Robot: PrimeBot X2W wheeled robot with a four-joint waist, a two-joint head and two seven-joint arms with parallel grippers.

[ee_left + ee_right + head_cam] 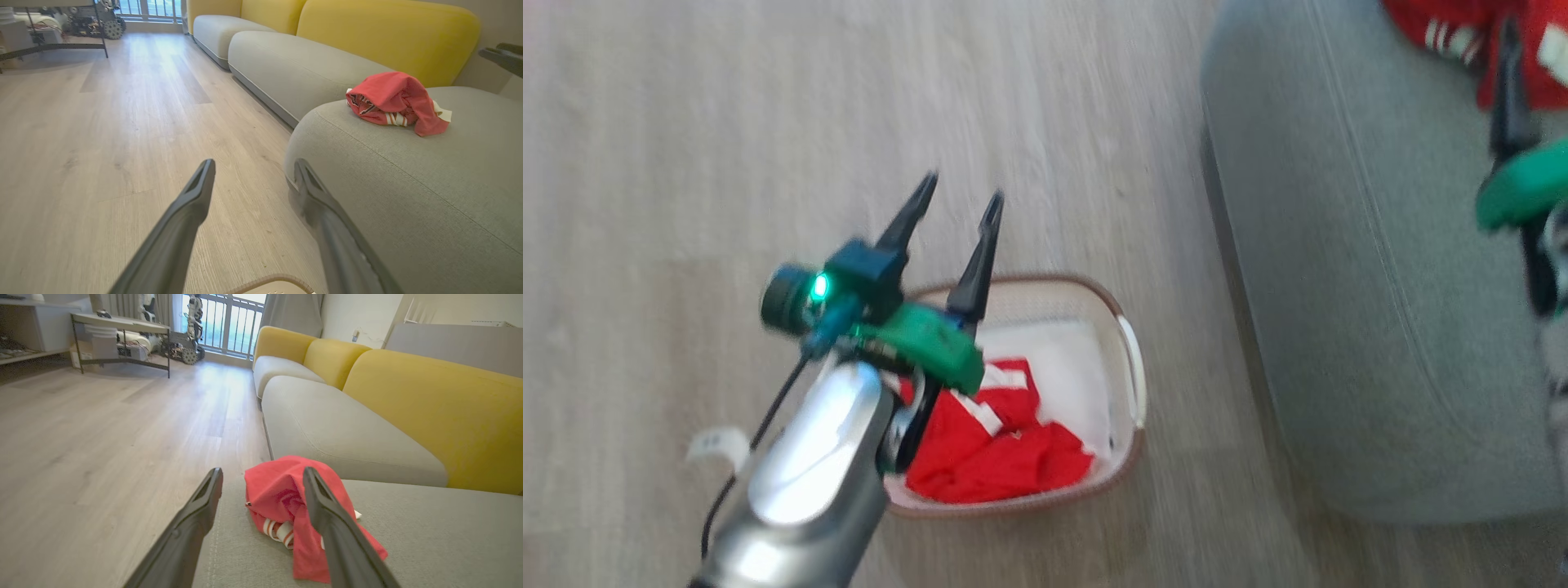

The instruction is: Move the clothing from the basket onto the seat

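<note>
Overhead, left claw [962,186] spread and empty over the basket [1134,367], red clothing [1001,457] heaped inside, right claw [262,473] spread above a second red garment [282,490] lying on the seat [408,539], wrist views adding yellow backrests [429,408].

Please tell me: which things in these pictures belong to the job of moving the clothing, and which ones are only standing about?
Belong to the job:
- basket
- red clothing inside it
- grey seat
- red garment lying on it
- left pincer, open
- right pincer, open

Only standing about:
- yellow backrests
- metal-legged table
- wheeled machine by the window
</note>
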